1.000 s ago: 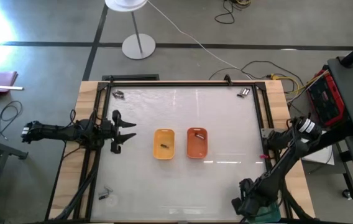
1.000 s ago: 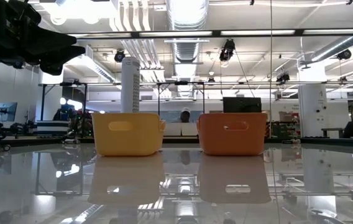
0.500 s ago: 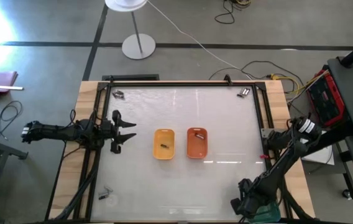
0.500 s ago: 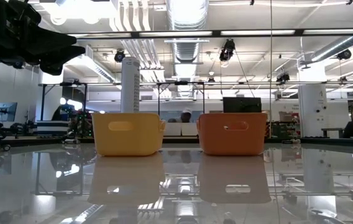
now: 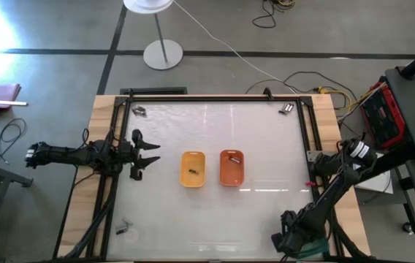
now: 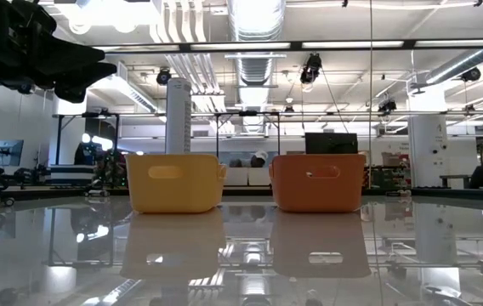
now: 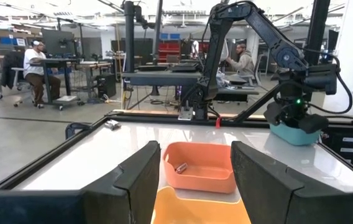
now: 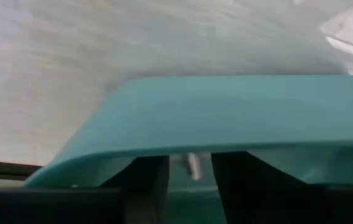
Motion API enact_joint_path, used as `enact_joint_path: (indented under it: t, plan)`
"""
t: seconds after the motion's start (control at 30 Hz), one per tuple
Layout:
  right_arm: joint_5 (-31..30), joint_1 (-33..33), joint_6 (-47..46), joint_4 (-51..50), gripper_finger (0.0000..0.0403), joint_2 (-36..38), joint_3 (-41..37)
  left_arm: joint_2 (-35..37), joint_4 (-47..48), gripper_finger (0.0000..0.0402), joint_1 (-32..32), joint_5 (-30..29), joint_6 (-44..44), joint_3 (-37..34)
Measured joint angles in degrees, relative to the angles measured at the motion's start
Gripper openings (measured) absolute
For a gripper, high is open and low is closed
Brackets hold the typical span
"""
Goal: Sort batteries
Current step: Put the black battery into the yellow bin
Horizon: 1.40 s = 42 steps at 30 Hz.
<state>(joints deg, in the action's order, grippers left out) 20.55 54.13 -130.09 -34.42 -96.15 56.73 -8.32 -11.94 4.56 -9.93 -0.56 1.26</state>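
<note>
A yellow tray (image 5: 193,169) and an orange tray (image 5: 231,167) stand side by side mid-table, each with one small battery (image 5: 192,172) (image 7: 181,167) lying in it. Loose batteries lie at the far left (image 5: 139,111), far right (image 5: 288,108) and near left (image 5: 123,229) corners. My left gripper (image 5: 155,153) hangs open, level, left of the yellow tray. My right gripper (image 5: 291,245) points down over a teal tray (image 8: 226,112) at the near right edge. Its fingers stand a little apart, and a silvery battery (image 8: 193,165) shows between them, apart from both.
A dark frame (image 5: 215,98) runs round the glossy white tabletop. The right arm's base (image 5: 350,153) stands at the right edge. A lamp stand (image 5: 162,52) and cables lie on the floor beyond the far edge. People sit in the room behind.
</note>
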Motion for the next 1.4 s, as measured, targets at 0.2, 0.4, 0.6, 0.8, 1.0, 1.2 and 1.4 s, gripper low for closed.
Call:
enact_joint_path:
  t: [0.2, 0.4, 0.6, 0.8, 1.0, 1.2, 1.4]
  plan:
    - [-1.2, 0.0, 0.0, 0.0, 0.0165, 0.4, 0.0, 0.0, 0.0, 0.0181, 0.0, 0.0, 0.0, 0.0]
    - [-1.2, 0.0, 0.6, -0.2, 0.0194, 0.6, 1.7, 0.0, 0.0, 0.0181, 0.0, 0.0, 0.0, 0.0]
    - [-1.2, -0.1, 1.7, -8.8, 0.0203, 3.7, 6.0, 0.0, 0.0, 0.0181, 0.0, 0.0, 0.0, 0.0]
    - [-12.0, -1.5, 2.6, -27.0, 0.0188, 10.1, 13.3, 0.0, 0.0, 0.0181, 0.0, 0.0, 0.0, 0.0]
    - [-36.5, -8.8, 12.5, -38.6, 0.0172, 16.2, 14.3, 0.0, 0.0, 0.0181, 0.0, 0.0, 0.0, 0.0]
    - [-50.7, -27.4, 41.3, -38.5, 0.0152, 15.5, 13.3, 0.0, 0.0, 0.0181, 0.0, 0.0, 0.0, 0.0]
    - [-48.8, -47.3, 68.1, -38.3, 0.0125, 12.9, 13.2, 0.0, 0.0, 0.0181, 0.0, 0.0, 0.0, 0.0]
